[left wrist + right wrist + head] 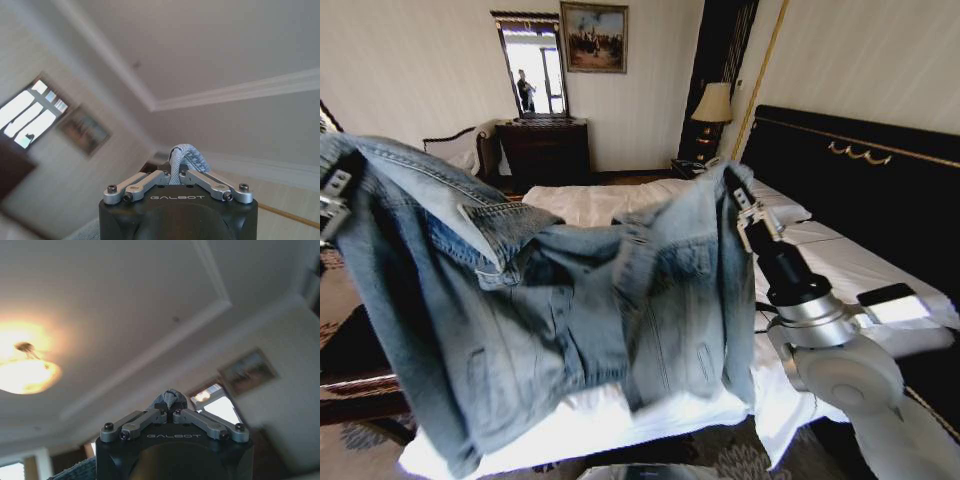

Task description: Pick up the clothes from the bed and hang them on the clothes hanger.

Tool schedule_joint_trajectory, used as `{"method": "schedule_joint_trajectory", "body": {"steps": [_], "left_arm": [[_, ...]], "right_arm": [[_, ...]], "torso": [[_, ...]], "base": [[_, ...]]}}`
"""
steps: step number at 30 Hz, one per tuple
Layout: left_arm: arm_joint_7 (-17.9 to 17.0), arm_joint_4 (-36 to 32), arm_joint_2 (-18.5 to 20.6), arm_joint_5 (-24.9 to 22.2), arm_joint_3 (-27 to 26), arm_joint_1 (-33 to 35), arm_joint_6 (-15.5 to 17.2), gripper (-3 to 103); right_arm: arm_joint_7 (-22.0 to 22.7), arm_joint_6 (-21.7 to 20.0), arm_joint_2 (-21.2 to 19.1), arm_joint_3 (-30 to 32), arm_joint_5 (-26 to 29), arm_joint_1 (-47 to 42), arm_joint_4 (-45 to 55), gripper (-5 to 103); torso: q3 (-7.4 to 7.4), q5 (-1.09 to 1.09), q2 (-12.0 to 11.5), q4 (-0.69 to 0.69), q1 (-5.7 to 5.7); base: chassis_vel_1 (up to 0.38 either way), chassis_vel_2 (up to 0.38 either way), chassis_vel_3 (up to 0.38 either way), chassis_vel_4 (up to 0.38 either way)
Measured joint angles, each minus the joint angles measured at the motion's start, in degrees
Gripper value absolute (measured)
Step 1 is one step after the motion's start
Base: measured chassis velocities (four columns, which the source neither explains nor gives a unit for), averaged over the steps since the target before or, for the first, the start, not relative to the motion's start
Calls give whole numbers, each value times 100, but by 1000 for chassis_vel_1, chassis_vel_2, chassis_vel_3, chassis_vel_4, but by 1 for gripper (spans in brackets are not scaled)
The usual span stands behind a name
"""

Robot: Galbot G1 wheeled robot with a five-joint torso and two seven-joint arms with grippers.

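Note:
The clothes (550, 320), a light-blue denim jacket, hang spread out in the air between my two grippers, above the near side of the bed (590, 205). My left gripper (332, 205) is shut on one shoulder at the far left of the head view. My right gripper (745, 210) is shut on the other shoulder, up near the black headboard (860, 190). In the left wrist view a fold of the clothes (186, 159) sticks up between the closed fingers of the left gripper (176, 174). The right gripper (170, 412) likewise pinches a bunched bit of the clothes (170, 399).
A dark dresser (545, 150) with a mirror stands at the far wall, beside a table lamp (712, 105). White pillows (790, 210) lie by the headboard. A dark wooden frame (355, 385) runs along the lower left. A lit ceiling lamp (25, 372) hangs overhead.

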Motion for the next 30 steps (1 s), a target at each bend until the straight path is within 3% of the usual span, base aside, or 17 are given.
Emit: {"method": "schedule_joint_trajectory", "body": {"steps": [2, 3, 5, 7, 8, 11, 16, 21, 23, 28, 30], "left_arm": [[-162, 15, -490, 466, 1221, 18, 133, 2], [-162, 15, -490, 466, 1221, 18, 133, 2], [-239, 151, -853, 1065, 2383, -70, 250, 2], [-277, 839, -1114, 1682, 3213, -182, 311, 2], [-277, 839, -1114, 1682, 3213, -182, 311, 2], [-205, 2312, -1474, 2864, 3986, -458, 300, 2], [-51, 3230, -1642, 3311, 4154, -850, 212, 2], [23, 3467, -1520, 3400, 4085, -1038, 155, 2], [41, 3441, -1487, 3400, 4045, -1041, 147, 2], [249, 2596, -1252, 3284, 3734, -737, 97, 2], [261, 2393, -1195, 3217, 3660, -697, 92, 2]], "right_arm": [[647, -532, 191, -566, -149, -120, -200, 1], [647, -532, 191, -566, -149, -120, -200, 1], [1048, -752, 356, -1299, -223, -43, -822, 1], [1266, -828, 530, -2020, -355, 150, -1530, 1], [1266, -828, 530, -2020, -355, 150, -1530, 1], [1328, -850, 784, -2854, -859, 502, -2749, 1], [1159, -647, 1038, -3295, -1312, 842, -3776, 1], [896, -376, 1193, -3289, -1368, 971, -4019, 1], [745, -267, 1207, -3248, -1374, 981, -4017, 1], [-382, 421, 1115, -2893, -1446, 878, -3604, 1], [-570, 519, 1086, -2830, -1445, 875, -3498, 1]], "torso": [[0, -1, 0, -1, 1], [0, -1, 0, -1, 1], [1, 5, 0, -2, 1], [1, 8, 0, -2, 1], [1, 8, 0, -2, 1], [2, -2, -3, 0, 4], [2, 3, -2, -1, 4], [2, 2, -2, -2, 3], [2, 2, -2, -1, 3], [2, 1, -2, -1, 3], [2, 2, -2, -1, 2]], "base": [[0, 0, 0, 0], [0, 0, 0, 0], [0, 0, 0, 0], [0, 0, 0, 0], [0, 0, 0, 0], [0, 0, 0, 0], [0, 0, 0, 0], [0, 0, 0, 0], [0, 0, 0, 0], [0, 0, 0, 0], [0, 0, 0, 0]]}}
